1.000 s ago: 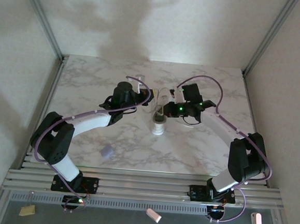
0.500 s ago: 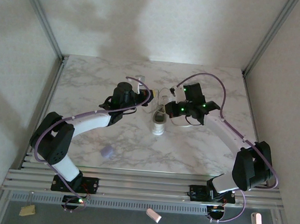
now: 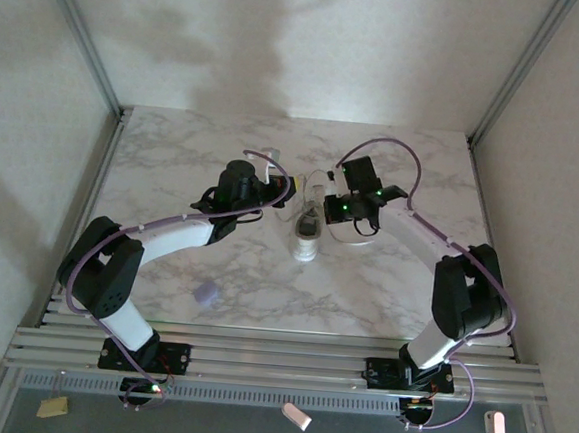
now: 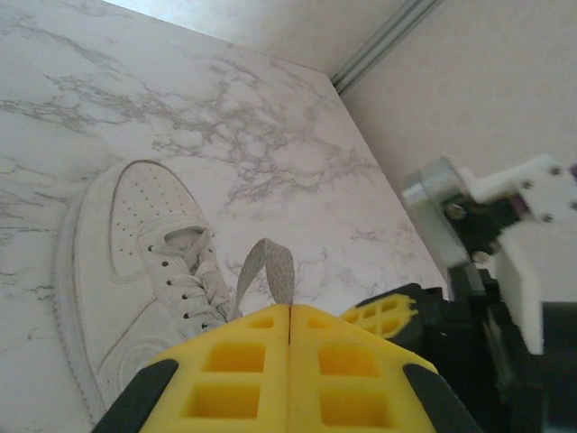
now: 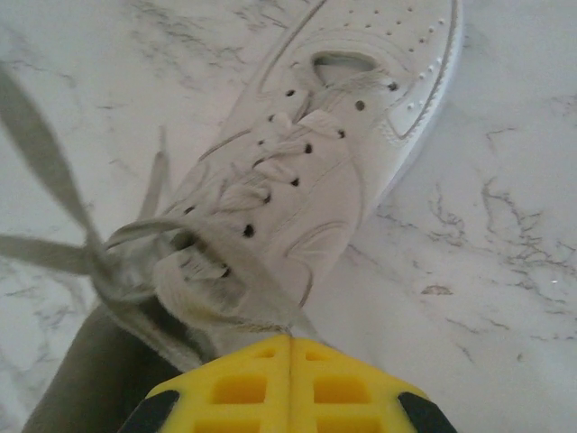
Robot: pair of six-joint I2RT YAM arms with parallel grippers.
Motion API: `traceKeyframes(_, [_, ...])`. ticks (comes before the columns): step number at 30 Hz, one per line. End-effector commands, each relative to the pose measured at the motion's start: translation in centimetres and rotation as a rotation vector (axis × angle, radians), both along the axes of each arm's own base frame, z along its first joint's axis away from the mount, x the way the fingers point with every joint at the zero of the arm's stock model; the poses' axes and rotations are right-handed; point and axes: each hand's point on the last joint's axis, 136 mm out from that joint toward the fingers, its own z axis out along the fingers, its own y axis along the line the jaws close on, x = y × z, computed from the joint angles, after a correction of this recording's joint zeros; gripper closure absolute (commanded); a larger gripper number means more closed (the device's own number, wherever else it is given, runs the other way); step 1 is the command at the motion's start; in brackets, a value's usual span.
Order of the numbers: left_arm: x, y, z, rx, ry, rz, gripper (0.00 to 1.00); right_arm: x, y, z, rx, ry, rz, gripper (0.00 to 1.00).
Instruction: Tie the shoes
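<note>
Dead centre of the marble table lies the white sneaker, and both arms are crowded in on it, one from the left of the overhead frame and one from the right.

The left gripper has its yellow jaws pressed right together, and a flat lace end rises out of the seam between them, so that's a pinch on the lace. The right gripper is clamped tight too, with the other lace strand running down off the tongue straight into its closed tips.

Look to the lower left of the right wrist view: the strands meet in a tangle just off the shoe's collar. It reads as a first cross or loose knot, though I can't tell how firm it is.

No bow is showing anywhere. I'd call this the middle stretch: laces caught and crossed, while loops, tightening and a finished bow are yet to come.
</note>
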Motion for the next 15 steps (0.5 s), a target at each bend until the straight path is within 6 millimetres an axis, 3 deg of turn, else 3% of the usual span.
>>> traceKeyframes(1, [-0.7,-0.7,-0.2,-0.008,0.012,-0.039,1.0,1.7,-0.9,0.2,-0.042,-0.024,-0.062,1.0])
traceKeyframes(11, [-0.3,-1.9,-0.9,0.009,0.028,-0.064,1.0,3.3,-1.5,-1.8,-0.026,0.014,-0.111,1.0])
traceKeyframes(15, [-0.2,-2.3,-1.1,0.008,0.034,-0.069,1.0,3.6,-0.8,-2.6,0.015,0.042,-0.089,1.0])
